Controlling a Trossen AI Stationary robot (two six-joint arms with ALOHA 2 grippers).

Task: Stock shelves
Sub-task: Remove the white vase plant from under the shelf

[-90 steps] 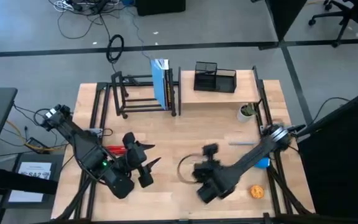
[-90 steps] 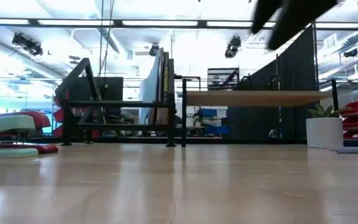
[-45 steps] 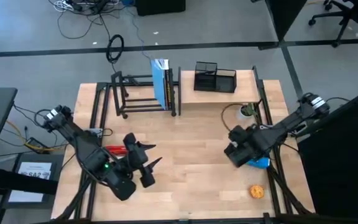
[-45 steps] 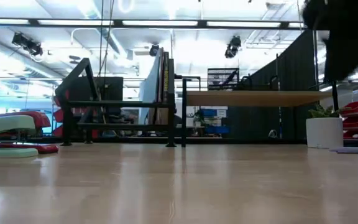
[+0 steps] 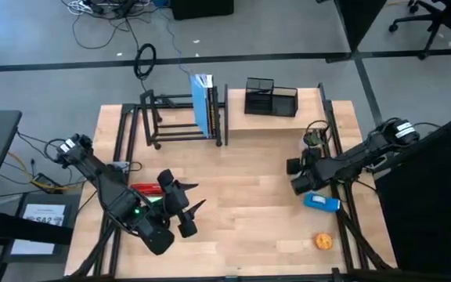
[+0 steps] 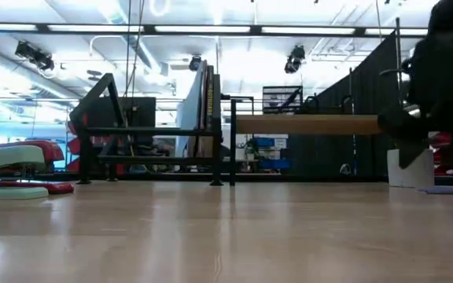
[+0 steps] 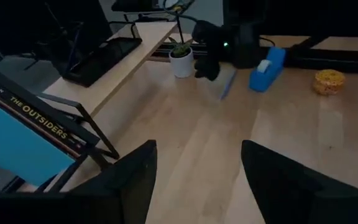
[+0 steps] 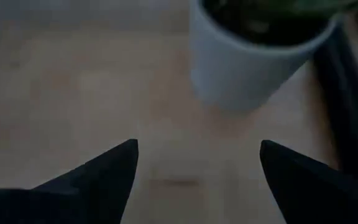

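White potted plant (image 8: 253, 62) now fills my right gripper (image 8: 197, 180) view after its swing across, fingers apart, ready to grasp; left gripper (image 7: 197, 174) waits, spread wide.

Light wooden table top (image 5: 233, 184): smooth, faint sheen in the low view. Black metal-tube rack (image 5: 174, 117): matt. Light wood-board shelf (image 6: 309, 124): smooth, pale. Small white plant pot (image 7: 181, 60): smooth, matt. Blue book cover (image 7: 17, 140): smooth. Black mesh desk organizer (image 5: 271, 98): matt.

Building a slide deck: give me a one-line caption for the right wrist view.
Right gripper, jaws open, faces a small white plant pot on the wooden table.
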